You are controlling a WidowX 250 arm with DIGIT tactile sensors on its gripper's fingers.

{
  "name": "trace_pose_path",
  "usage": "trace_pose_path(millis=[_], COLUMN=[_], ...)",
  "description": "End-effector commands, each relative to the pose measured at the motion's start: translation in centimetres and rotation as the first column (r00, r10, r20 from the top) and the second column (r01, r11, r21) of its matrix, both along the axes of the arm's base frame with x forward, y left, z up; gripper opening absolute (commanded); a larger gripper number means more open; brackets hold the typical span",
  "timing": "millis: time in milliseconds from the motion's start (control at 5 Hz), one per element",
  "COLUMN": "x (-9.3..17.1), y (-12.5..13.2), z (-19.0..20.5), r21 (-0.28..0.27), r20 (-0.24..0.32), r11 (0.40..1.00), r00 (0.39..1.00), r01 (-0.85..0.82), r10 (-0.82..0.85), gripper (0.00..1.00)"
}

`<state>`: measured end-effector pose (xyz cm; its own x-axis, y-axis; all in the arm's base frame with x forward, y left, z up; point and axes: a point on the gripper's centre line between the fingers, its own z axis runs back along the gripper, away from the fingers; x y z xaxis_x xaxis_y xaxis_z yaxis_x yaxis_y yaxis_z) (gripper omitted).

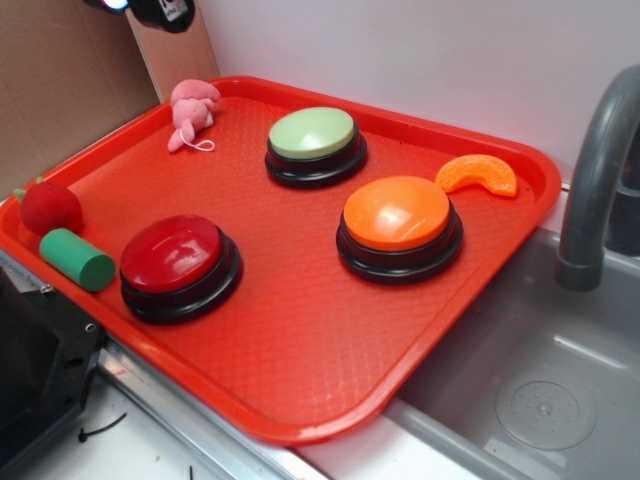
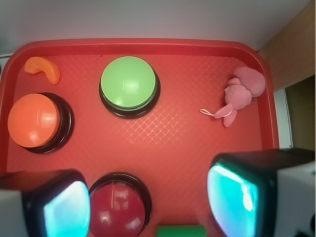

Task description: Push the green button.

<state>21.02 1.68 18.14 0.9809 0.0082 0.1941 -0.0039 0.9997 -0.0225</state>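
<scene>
- A red plastic tray [image 1: 300, 380] with a fine waffle texture lies on the counter, beside a grey sink basin [image 1: 540, 390] with a grey curved faucet [image 1: 595, 180].
- The large round pale sage-green domed push button on a black circular base [image 1: 313, 135] stands in the far part of the tray, near the back rim; in the wrist view it [image 2: 129, 82] is in the upper middle, ahead of the gripper.
- The round orange domed button on a black base [image 1: 398, 215] stands to the right of the green button in the exterior view, a bit closer to the camera, and the two do not touch.
- The round dark red glossy button on a black base [image 1: 178, 257] stands in the near left part of the tray; in the wrist view it [image 2: 117, 211] shows low down between the two fingers.
- A small dark green cylinder [image 1: 76, 259] lies on its side just beside the red button, at the left rim of the tray.
- A fuzzy red ball like a small fruit [image 1: 50, 207] sits close behind this cylinder.
- A small pink soft toy [image 1: 192, 110] with a thin string lies in the far left corner of the tray.
- An orange curved slice-shaped piece [image 1: 478, 175] lies near the right rim, behind the orange button.
- The gripper [image 2: 148, 202] is spread apart above the near part of the tray; its two black fingers with glowing teal pads [image 2: 232, 197] stand wide from each other and hold nothing.
- In the exterior view only a dark part of the arm [image 1: 160, 12] shows at the top edge, above the far left corner of the tray.
</scene>
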Motion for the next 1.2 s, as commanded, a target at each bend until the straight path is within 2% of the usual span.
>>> trace_pose_path(millis=[0, 200, 400, 600, 800, 1000], x=[4.8, 7.0, 7.6, 9.0, 10.6, 10.8], y=[-0.7, -1.6, -1.8, -1.3, -1.3, -1.5], z=[-1.6, -3.4, -5.7, -7.1, -8.4, -10.2], r21=[0.027, 0.058, 0.081, 0.11, 0.085, 0.084], r20=[0.057, 0.042, 0.021, 0.036, 0.057, -0.011], r11=[1.0, 0.998, 0.997, 0.993, 0.996, 0.996], r00=[0.998, 0.999, 1.0, 0.999, 0.998, 1.0], r01=[0.009, 0.01, -0.009, -0.032, -0.018, 0.001], r10=[-0.011, -0.012, 0.007, 0.028, 0.013, 0.0], gripper=[1.0, 1.0, 1.0, 1.0, 1.0, 1.0])
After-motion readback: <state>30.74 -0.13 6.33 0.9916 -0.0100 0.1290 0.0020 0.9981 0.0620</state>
